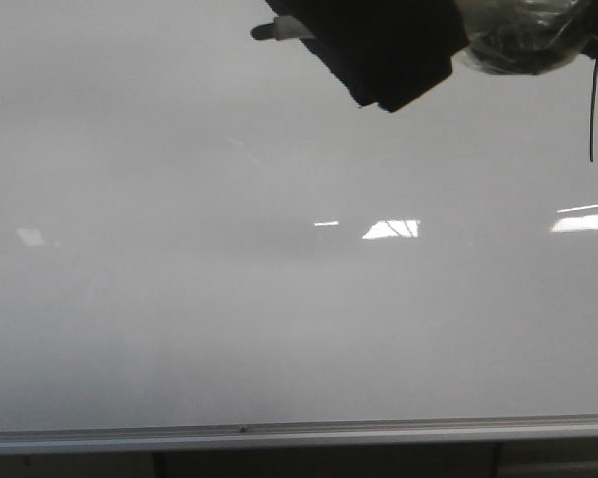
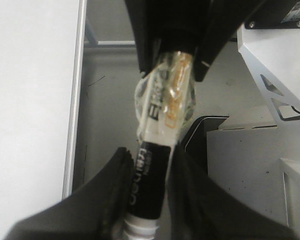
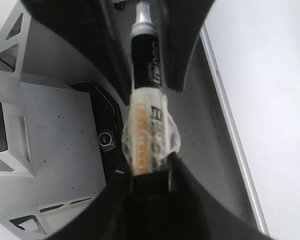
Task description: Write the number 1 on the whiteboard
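— Two grippers on one marker [image 2: 152, 165]?
— Yes. From my station I see the left gripper [image 2: 145, 200] clamped on the black barrel, and the right gripper [image 3: 150, 185] closed around the taped end.
— And the board?
— Beyond them, the whiteboard [image 1: 229, 319] fills my front camera. The number 1 [image 1: 592, 110] sits near its upper right edge, just beside the arms.
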You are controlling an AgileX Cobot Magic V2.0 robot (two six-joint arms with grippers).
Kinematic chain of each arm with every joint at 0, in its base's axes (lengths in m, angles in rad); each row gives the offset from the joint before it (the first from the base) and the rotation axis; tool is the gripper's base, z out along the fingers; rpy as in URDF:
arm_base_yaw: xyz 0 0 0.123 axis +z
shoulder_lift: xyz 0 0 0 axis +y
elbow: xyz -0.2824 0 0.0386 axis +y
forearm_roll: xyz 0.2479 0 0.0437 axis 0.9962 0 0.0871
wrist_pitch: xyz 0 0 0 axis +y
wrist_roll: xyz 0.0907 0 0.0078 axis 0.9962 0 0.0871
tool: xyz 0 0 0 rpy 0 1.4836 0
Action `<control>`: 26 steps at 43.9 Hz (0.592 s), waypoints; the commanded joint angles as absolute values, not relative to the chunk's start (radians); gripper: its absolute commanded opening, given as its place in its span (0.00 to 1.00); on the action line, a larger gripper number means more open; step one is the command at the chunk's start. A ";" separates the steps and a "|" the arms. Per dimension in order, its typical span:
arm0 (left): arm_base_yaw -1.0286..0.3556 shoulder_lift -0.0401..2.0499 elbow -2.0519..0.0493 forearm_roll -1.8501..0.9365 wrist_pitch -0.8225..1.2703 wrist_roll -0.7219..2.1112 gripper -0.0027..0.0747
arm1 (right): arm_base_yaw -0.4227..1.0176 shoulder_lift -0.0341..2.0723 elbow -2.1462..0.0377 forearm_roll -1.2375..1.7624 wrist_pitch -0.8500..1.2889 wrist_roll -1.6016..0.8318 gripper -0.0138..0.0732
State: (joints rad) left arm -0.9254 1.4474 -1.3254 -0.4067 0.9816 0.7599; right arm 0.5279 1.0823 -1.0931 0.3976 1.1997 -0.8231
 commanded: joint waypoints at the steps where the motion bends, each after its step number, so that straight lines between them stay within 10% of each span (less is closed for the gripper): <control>1: -0.931 1.418 -1.358 -0.444 0.939 0.760 0.13 | 0.530 1.062 -1.127 0.435 1.172 -0.830 0.37; 9: -0.929 1.414 -1.358 -0.411 0.946 0.748 0.04 | 0.523 1.058 -1.127 0.423 1.168 -0.805 0.69; 26: -0.835 1.235 -1.311 0.166 0.937 0.088 0.04 | 0.220 0.944 -1.125 0.272 1.145 -0.573 0.70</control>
